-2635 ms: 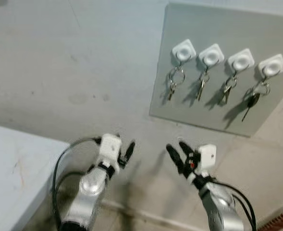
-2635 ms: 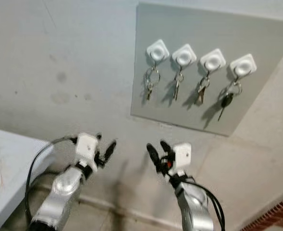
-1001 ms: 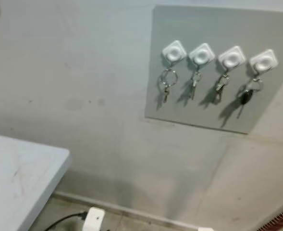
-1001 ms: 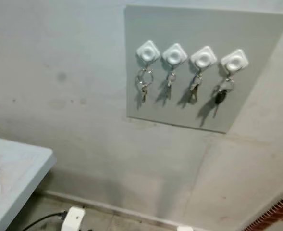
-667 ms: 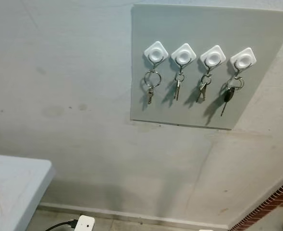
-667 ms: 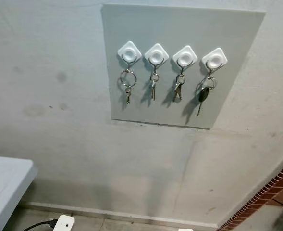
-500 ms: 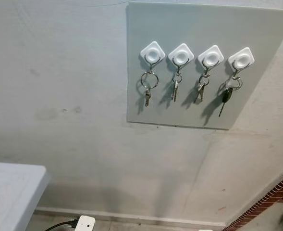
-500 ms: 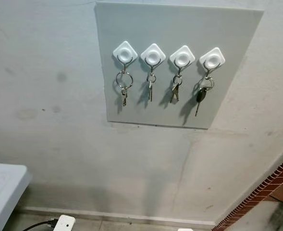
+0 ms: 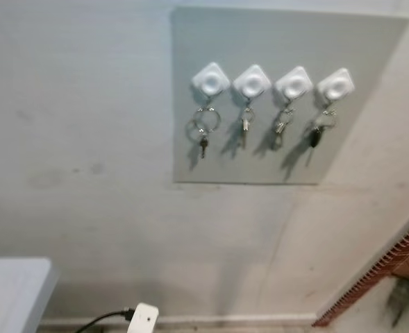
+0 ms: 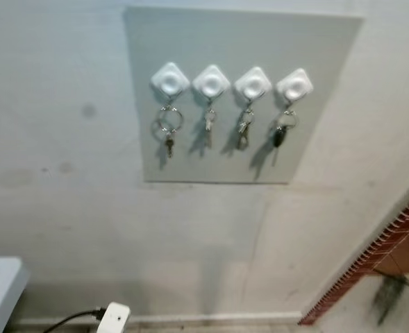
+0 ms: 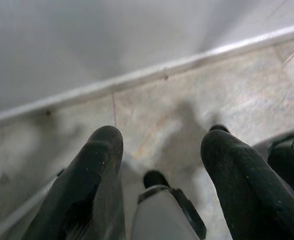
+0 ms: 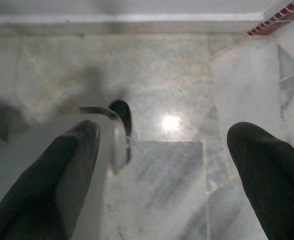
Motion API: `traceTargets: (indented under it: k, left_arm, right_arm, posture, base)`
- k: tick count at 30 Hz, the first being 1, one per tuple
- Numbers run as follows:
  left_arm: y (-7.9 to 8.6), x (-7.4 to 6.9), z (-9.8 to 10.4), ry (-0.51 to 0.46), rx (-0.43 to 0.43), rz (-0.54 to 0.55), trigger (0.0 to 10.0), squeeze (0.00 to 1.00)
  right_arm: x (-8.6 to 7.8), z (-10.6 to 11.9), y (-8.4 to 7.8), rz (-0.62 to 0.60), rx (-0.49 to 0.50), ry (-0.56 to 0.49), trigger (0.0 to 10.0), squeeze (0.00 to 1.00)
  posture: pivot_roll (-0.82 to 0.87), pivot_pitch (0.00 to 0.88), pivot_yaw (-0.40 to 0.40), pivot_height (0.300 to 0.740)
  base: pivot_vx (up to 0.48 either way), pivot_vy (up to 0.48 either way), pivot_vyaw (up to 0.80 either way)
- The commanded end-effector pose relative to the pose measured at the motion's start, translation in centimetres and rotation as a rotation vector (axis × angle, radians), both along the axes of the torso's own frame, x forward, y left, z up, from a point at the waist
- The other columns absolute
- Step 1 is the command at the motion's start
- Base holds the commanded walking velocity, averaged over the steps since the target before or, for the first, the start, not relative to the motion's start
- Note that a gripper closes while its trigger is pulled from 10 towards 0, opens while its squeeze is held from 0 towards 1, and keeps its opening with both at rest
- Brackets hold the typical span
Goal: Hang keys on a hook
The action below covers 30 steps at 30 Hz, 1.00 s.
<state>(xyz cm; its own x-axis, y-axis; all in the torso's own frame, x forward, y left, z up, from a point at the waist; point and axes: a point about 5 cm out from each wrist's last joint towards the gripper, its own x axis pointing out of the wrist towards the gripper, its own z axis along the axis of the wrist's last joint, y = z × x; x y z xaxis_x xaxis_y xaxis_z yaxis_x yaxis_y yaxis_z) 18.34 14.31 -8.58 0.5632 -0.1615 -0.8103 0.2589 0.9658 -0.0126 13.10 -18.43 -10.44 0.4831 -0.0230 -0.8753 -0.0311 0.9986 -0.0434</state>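
Grey plaster wall (image 9: 86, 139) with a pale rectangular board (image 9: 287, 41) mounted on it; marble floor (image 12: 176, 75) at its foot.

Left gripper (image 11: 161, 145): jaws released, spread apart, nothing between them; hangs low, pointed at the floor near the white skirting strip (image 11: 151, 72). A white wrist housing (image 9: 142, 318) with a black cable (image 9: 103, 319) shows at the lower edge of the left eye view.

Right gripper (image 12: 166, 135): jaws released, set wide, holding nothing; hangs over the marble floor, a bright light reflection between the fingers and a strip of red brick (image 12: 279, 17) at one corner.

Board contents: four white diamond-shaped hooks (image 9: 210, 80) (image 9: 252, 82) (image 9: 293, 83) (image 9: 335, 84) in one level row across the board's upper half, each carrying an item.
- First hook, nearest the board's left edge: large key ring with small key (image 9: 203, 126).
- Second hook: keys (image 9: 245, 127).
- Third hook: key bunch (image 9: 280, 129).
- Fourth hook, nearest the board's right edge: black-headed key (image 9: 316, 134).

All four sets hang against the board, apart from one another. Frame is somewhat blurred.

Other: corner of a pale bench (image 9: 13, 291) at lower left; red brick edging (image 9: 378, 270) at lower right.
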Motion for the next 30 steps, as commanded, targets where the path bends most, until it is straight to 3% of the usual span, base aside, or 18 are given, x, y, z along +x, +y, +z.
traceTargets:
  k: [1, 2, 4, 10, 19, 24, 30]
  left_arm:
    - [1.3, -0.6, -0.3, 0.023, 0.020, 0.003, 10.0, 0.00]
    - [1.3, -0.6, -0.3, 0.023, 0.020, 0.003, 10.0, 0.00]
    - [3.8, -1.5, -0.4, 0.037, 0.042, 0.022, 10.0, 0.00]
    - [4.8, -2.2, -0.5, 0.046, 0.050, 0.031, 10.0, 0.00]
    - [4.9, -2.2, -0.5, 0.046, 0.044, 0.036, 10.0, 0.00]
    - [3.7, -0.8, -0.1, 0.029, 0.035, 0.027, 10.0, 0.00]
    - [3.3, -0.1, 0.1, 0.020, 0.030, 0.031, 10.0, 0.00]
  right_arm:
    - [-0.1, -0.1, 0.4, 0.013, 0.005, 0.004, 10.0, 0.00]
    - [-0.1, -0.1, 0.4, 0.013, 0.005, 0.004, 10.0, 0.00]
    - [0.0, -0.1, 0.4, 0.016, 0.004, 0.004, 10.0, 0.00]
    - [0.0, 0.0, 0.4, 0.018, 0.005, 0.006, 10.0, 0.00]
    - [0.1, 0.0, 0.4, 0.014, 0.007, 0.005, 10.0, 0.00]
    - [0.1, 0.0, 0.4, 0.003, 0.013, 0.003, 10.0, 0.00]
    - [0.2, 0.0, 0.3, -0.008, 0.017, 0.003, 10.0, 0.00]
  posture:
    - [-0.07, 0.000, 0.012, 0.740]
    - [-0.07, 0.000, 0.012, 0.740]
    - [-0.07, 0.000, 0.013, 0.740]
    - [-0.07, 0.000, 0.011, 0.740]
    - [-0.07, 0.000, 0.011, 0.740]
    - [-0.07, 0.000, 0.012, 0.740]
    - [-0.07, 0.000, 0.013, 0.740]
  base:
    - [0.000, 0.000, -0.76]
    - [0.000, 0.000, -0.76]
    - [0.000, 0.000, -0.76]
    - [0.000, 0.000, -0.76]
    - [0.000, 0.000, -0.76]
    - [0.000, 0.000, -0.76]
    - [0.000, 0.000, -0.76]
